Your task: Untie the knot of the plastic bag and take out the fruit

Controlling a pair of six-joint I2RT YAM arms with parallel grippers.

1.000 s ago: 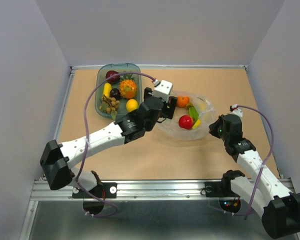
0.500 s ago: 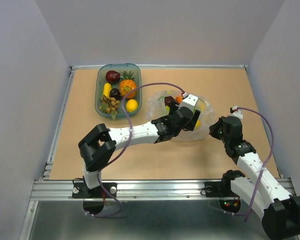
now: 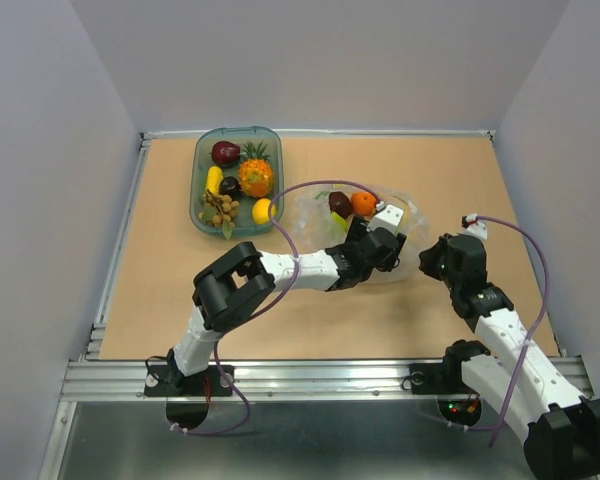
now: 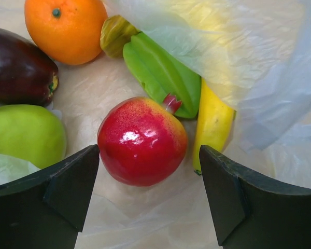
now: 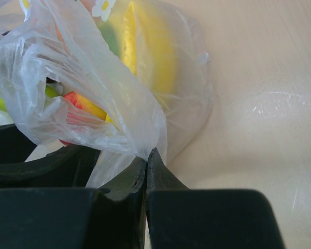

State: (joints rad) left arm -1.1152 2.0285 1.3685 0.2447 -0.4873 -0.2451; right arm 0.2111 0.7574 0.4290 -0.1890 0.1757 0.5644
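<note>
Seen from above, a thin, crinkly, see-through plastic bag (image 3: 412, 214) lies on a tan wooden tabletop (image 3: 160, 270), right of centre, with both white-and-black robot arms reaching to it. The left gripper (image 4: 149, 168) is down inside the bag. Its two black fingers (image 4: 67, 189) are spread wide on either side of a shiny round red toy fruit (image 4: 142, 140) with a small crown (neither finger touches it; a gap shows on each side). Around the red fruit, on the bag's plastic, lie five more toy fruits. A round orange (image 4: 66, 28) is at the upper left, with a dark purple fruit (image 4: 18, 67) beside it and a pale green pear-shaped fruit (image 4: 23, 135) at the left. A green ridged star-shaped fruit (image 4: 163, 72) lies just behind it, and a yellow banana (image 4: 213, 124) at the right is partly under a fold of plastic. The right gripper (image 5: 146, 158) is at the bag's right edge, its jaws pressed together on a pinch of the film, which rises bunched from the fingertips; the banana shows yellow through it. Close by, at the table's back left, stands a green-tinted rectangular plastic tray (image 3: 197, 190). It holds an orange pineapple with a green crown (image 3: 256, 175), a yellow lemon (image 3: 264, 210) and other small toy fruits.
</note>
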